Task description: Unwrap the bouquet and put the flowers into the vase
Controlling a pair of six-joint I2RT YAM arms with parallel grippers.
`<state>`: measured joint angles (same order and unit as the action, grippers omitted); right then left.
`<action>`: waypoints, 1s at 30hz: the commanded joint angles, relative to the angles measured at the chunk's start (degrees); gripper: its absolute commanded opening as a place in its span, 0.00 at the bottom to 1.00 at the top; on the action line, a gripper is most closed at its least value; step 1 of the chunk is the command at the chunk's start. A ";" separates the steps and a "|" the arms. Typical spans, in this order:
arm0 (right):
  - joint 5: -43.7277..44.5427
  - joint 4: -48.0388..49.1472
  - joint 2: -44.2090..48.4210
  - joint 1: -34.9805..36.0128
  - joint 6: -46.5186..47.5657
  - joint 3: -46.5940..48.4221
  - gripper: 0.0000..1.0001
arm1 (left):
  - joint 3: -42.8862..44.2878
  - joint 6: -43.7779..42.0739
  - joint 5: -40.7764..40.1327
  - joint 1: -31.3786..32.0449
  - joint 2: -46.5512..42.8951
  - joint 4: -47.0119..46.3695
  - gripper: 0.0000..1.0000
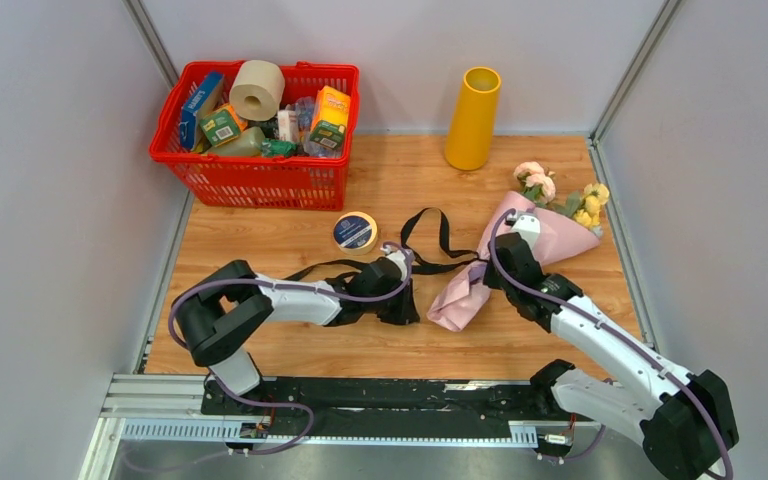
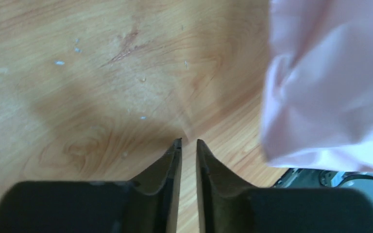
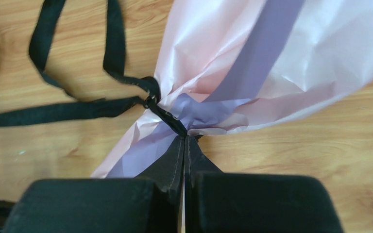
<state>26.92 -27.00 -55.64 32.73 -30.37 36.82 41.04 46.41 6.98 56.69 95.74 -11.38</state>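
The bouquet is lifted off the bench at its waist, well apart from the vase, its black ribbon trailing loose yet cinched at the waist; the right tool is closed, tips at that knot, while the left tool stands narrowly parted and empty beside the paper tail. Best to pin the paper and draw the ribbon off along the bench, not upward.

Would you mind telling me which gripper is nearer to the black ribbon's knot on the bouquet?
Right. The right gripper is right at the knot on the bouquet. The left gripper sits farther off, beside the bouquet's narrow end.
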 commanded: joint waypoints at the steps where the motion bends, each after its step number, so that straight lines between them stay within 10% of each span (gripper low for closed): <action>1: -12.13 8.53 0.35 -0.12 0.57 -2.01 0.00 | 0.97 -2.90 -2.67 0.44 -6.96 3.29 0.38; 7: -17.24 12.32 0.26 -0.12 1.01 -5.43 0.00 | 5.63 -3.87 -17.79 0.36 -13.99 20.42 0.56; 30: -18.66 16.55 -0.52 -0.12 -0.65 -8.26 0.00 | 5.54 -15.39 0.76 1.49 -4.88 1.35 0.68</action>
<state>8.32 -13.78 -55.81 32.69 -29.89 27.94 46.22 33.65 6.26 57.19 88.49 -4.75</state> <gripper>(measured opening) 0.004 0.706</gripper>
